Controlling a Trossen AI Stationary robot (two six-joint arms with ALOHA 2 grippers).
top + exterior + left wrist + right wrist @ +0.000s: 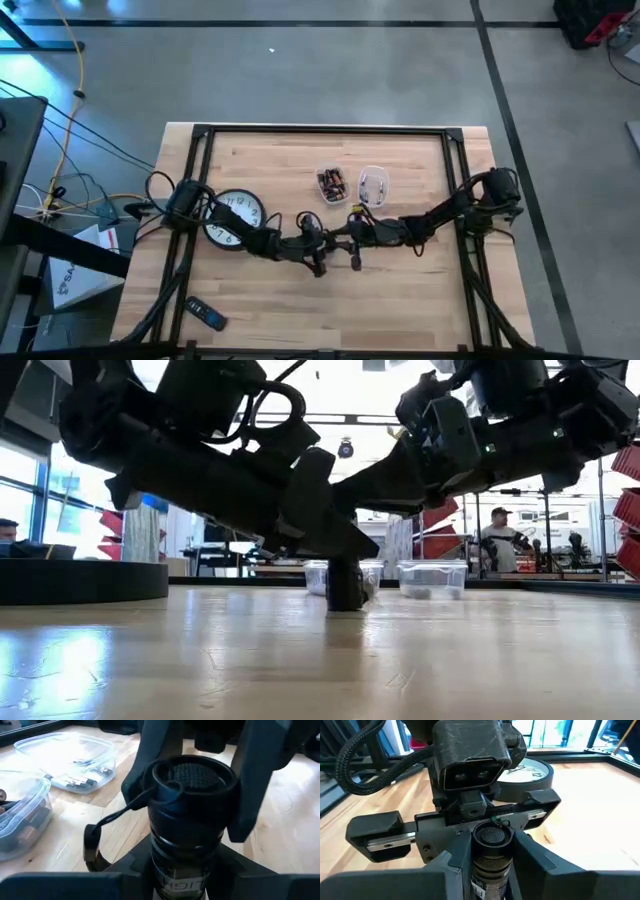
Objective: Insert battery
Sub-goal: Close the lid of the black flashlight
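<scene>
Both arms are meeting near the middle of the light wooden desk (420, 290), in front of the two containers. The black cylindrical flashlight (187, 820) is standing between them, its ribbed body carrying white lettering and its round textured rubber end cap (493, 836) facing the wrist cameras. A thin black lanyard (100, 832) is looping off the cap's rim and hanging down beside the body.

The left gripper (318, 258) is reaching in from the clock side, its jaws pinching the flashlight's body from both sides, as its own wrist view is showing. The right gripper (354, 252) is coming in from the opposite side, and its jaws are closing around the same flashlight just below the cap, one finger (452, 865) lying against each flank of the barrel. In the low view the flashlight's lower end is sitting on or just above the desk surface; which one cannot be told.

Behind the grippers, a clear plastic tub of dark batteries (332, 184) is resting beside a second clear plastic tub holding a few thin batteries (373, 185). A round white wall clock with a black rim (234, 218) is lying flat near the left arm's base, and a small dark remote-like device (206, 315) is lying at the desk's front left corner.
</scene>
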